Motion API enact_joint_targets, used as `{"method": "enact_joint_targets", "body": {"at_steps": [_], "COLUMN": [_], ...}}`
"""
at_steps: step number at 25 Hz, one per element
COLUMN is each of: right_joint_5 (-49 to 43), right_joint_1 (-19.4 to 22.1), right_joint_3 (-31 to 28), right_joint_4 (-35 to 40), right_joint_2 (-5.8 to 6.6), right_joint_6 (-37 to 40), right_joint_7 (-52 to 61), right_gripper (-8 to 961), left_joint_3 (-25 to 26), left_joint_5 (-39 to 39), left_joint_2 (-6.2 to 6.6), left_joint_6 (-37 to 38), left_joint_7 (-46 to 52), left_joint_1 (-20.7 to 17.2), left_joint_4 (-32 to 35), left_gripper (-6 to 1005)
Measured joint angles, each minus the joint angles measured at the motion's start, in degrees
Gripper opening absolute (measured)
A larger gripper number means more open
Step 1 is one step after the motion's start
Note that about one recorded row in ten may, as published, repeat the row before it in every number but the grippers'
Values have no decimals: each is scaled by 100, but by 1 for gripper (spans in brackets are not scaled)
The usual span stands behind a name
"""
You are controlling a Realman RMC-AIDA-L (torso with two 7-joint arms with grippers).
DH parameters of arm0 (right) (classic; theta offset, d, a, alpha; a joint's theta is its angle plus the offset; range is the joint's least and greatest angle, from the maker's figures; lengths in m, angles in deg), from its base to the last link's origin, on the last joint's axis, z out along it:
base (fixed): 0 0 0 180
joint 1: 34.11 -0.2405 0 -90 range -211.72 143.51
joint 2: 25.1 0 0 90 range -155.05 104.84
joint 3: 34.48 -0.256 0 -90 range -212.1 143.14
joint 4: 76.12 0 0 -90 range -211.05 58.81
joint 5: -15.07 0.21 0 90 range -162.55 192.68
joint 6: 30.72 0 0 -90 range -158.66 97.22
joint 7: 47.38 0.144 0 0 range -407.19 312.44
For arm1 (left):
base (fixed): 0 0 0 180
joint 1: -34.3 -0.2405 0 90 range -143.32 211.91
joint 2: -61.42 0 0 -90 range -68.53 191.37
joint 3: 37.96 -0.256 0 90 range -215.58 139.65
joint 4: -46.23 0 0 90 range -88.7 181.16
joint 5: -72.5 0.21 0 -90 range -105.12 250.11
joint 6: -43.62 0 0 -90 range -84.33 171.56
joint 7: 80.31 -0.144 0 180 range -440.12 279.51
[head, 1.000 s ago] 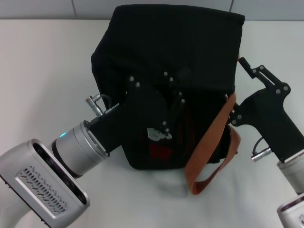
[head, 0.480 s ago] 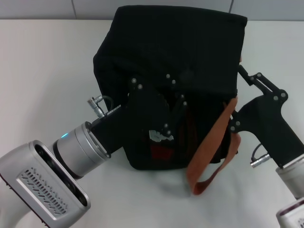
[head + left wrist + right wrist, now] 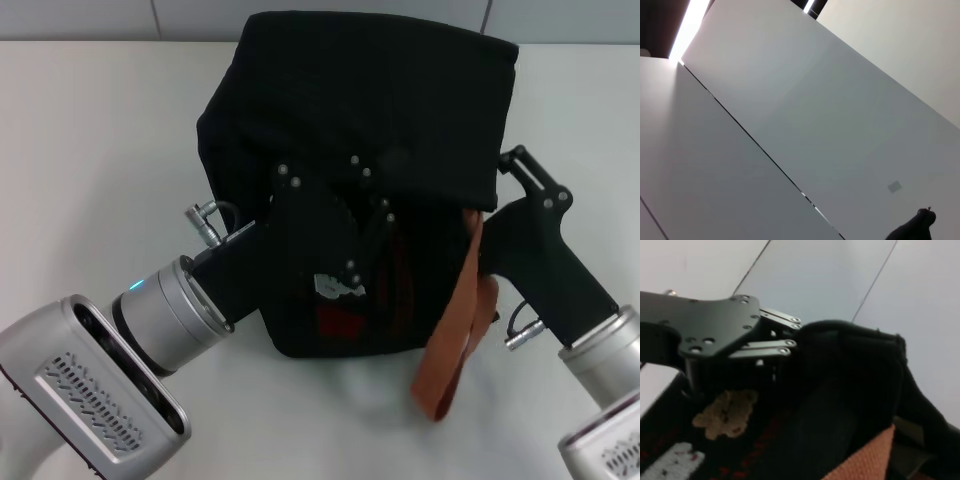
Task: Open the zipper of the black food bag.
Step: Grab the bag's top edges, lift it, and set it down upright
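The black food bag (image 3: pixel 360 90) stands mid-table, its orange-brown strap (image 3: pixel 455 330) hanging down the near right corner. My left gripper (image 3: pixel 372 200) presses into the bag's near side, its fingers closed into a fold of the black fabric. The right wrist view shows that same left gripper (image 3: pixel 790 332) biting the fabric above a beige bear patch (image 3: pixel 725 412). My right gripper (image 3: pixel 495 185) is at the bag's right edge, one finger (image 3: pixel 530 175) spread outward and the other hidden behind the strap. I cannot make out the zipper against the black fabric.
The white table (image 3: pixel 90 150) lies bare left and right of the bag. A grey tiled wall (image 3: pixel 320 15) runs behind it. The left wrist view holds mostly pale wall panels (image 3: pixel 815 115). A white and red label (image 3: pixel 335 300) marks the bag's near face.
My right gripper has moved left and in against the bag's right edge, pushing the strap so it hangs straighter. The left gripper and the bag have barely shifted.
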Motion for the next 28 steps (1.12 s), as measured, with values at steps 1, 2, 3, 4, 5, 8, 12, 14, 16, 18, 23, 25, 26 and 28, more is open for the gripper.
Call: {"method": "enact_joint_targets", "body": {"at_steps": [1,2,3,4,5,8,12,14,16,18,23,25,26,28], "right_joint_5": [-81,-172,-245,-294,-304,-296,-293,-293,-292,-300,-390,-444,-459,-472], "right_joint_1": [35,82,127,156,160,79,-57,-90,-124,-138,-110,-87,-81,-76], "right_joint_3": [12,10,-6,-28,-49,-103,-235,-370,-625,-689,-665,-665,-665,-666], "right_joint_4": [5,10,18,25,26,39,34,-5,-94,-102,-83,-86,-89,-93], "right_joint_2": [0,0,0,0,0,0,-1,-1,-1,-1,-1,-4,-6,-8], "right_joint_6": [62,117,157,182,180,134,127,103,28,22,104,104,95,79], "right_joint_7": [-30,-42,-44,-44,-44,-44,-128,-314,-706,-825,-1020,-1152,-1193,-1219], "right_gripper": [619,621,624,627,630,633,632,632,632,631,627,625,625,618], "left_joint_3": [0,0,0,0,0,-10,-21,-22,-27,-27,-27,-25,-25,-23], "left_joint_5": [1,4,6,7,6,-2,-6,-7,-3,-4,0,3,4,4], "left_joint_2": [0,0,0,0,0,1,1,1,-1,-2,0,0,0,1], "left_joint_6": [0,0,0,1,2,2,16,31,33,33,39,40,40,39], "left_joint_7": [0,0,0,0,0,0,0,0,0,0,0,0,0,0], "left_joint_1": [0,0,0,0,0,5,14,15,17,17,17,17,18,22], "left_joint_4": [0,0,0,0,0,0,0,0,0,0,0,0,0,0], "left_gripper": [86,86,86,86,86,86,86,86,86,86,87,87,87,87]}}
